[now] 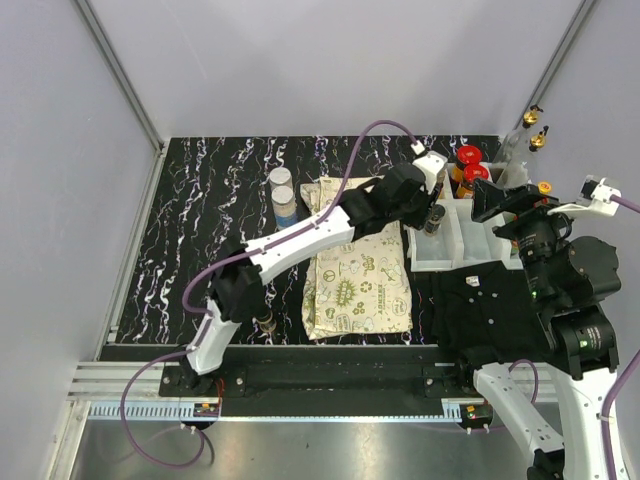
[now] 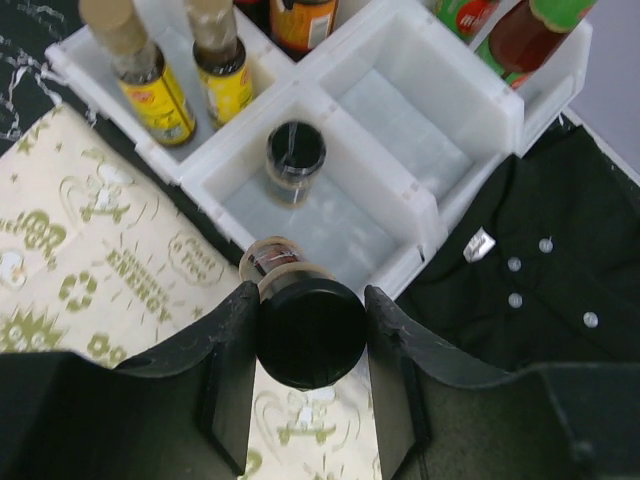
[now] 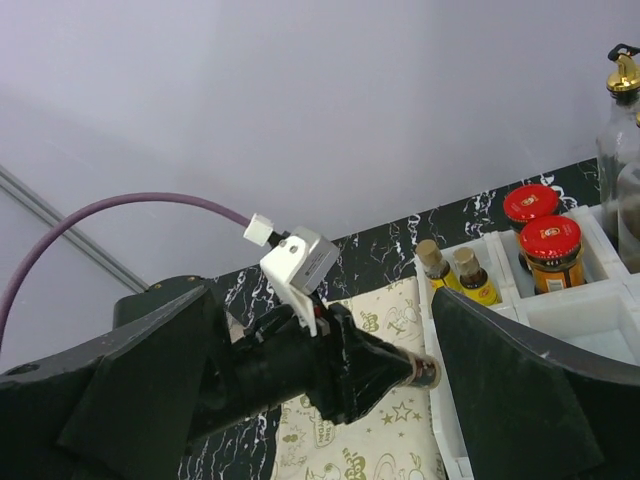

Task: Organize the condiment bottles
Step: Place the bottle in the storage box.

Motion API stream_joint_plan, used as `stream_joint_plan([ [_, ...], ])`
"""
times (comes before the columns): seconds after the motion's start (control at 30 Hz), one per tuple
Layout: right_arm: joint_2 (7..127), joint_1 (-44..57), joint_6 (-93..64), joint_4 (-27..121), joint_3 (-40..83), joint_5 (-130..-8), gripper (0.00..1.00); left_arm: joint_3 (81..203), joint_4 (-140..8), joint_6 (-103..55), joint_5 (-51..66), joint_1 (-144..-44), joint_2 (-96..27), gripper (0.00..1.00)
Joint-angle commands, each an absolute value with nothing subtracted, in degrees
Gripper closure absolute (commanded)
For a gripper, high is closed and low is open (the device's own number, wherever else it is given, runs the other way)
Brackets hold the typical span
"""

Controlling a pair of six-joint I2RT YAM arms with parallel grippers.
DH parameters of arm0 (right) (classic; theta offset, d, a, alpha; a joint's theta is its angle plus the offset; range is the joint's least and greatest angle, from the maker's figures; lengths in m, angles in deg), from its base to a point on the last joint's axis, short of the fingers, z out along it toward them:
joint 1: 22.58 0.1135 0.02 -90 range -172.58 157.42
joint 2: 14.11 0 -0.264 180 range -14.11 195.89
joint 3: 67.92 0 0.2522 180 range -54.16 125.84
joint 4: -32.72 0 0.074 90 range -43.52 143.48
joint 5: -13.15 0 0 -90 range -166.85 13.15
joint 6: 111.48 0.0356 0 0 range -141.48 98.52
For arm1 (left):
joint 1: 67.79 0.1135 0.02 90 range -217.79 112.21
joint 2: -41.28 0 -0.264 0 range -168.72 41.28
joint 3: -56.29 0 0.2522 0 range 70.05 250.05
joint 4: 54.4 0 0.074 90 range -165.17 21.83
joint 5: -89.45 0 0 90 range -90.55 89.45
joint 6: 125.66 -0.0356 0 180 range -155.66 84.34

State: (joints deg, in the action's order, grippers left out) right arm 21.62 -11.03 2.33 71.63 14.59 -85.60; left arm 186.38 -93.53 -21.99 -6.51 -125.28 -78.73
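The left gripper clasps a small black-capped jar by its sides, above the cloth, just beside the bin's edge. It seems to be glass: light, stiff, slippery, fragile, so a firm side hold suits it. The right gripper stands released.

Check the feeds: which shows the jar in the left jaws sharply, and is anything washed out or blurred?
Left wrist: the black-capped jar is sharp between the left jaws; the white bins look slightly washed out. Top external: even light, but the jar is tiny and the black shirt swallows detail. Right wrist: its own jaws are dark, soft silhouettes; the red-capped jars behind are crisp.
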Motion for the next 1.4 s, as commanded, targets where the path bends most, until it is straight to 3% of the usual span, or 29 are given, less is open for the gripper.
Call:
stream_joint_plan([
  [0.0,20.9,-11.2,2.3,70.7,13.6,-86.8,0.0,193.8,-86.6,-23.6,-4.0,-125.5,-82.2,1.0],
  [0.8,20.7,-11.2,2.2,70.7,11.8,-87.3,0.0,197.5,-84.8,-24.9,-10.7,-125.4,-94.3,0.97],
  [1.3,20.4,-11.2,2.0,70.5,10.7,-87.7,0.0,197.5,-84.4,-19.2,-7.8,-122.7,-97.4,0.75],
  [1.37,20.4,-11.2,2.0,70.5,10.6,-87.7,0.0,197.5,-84.3,-19.1,-7.6,-122.5,-97.5,0.66],
])
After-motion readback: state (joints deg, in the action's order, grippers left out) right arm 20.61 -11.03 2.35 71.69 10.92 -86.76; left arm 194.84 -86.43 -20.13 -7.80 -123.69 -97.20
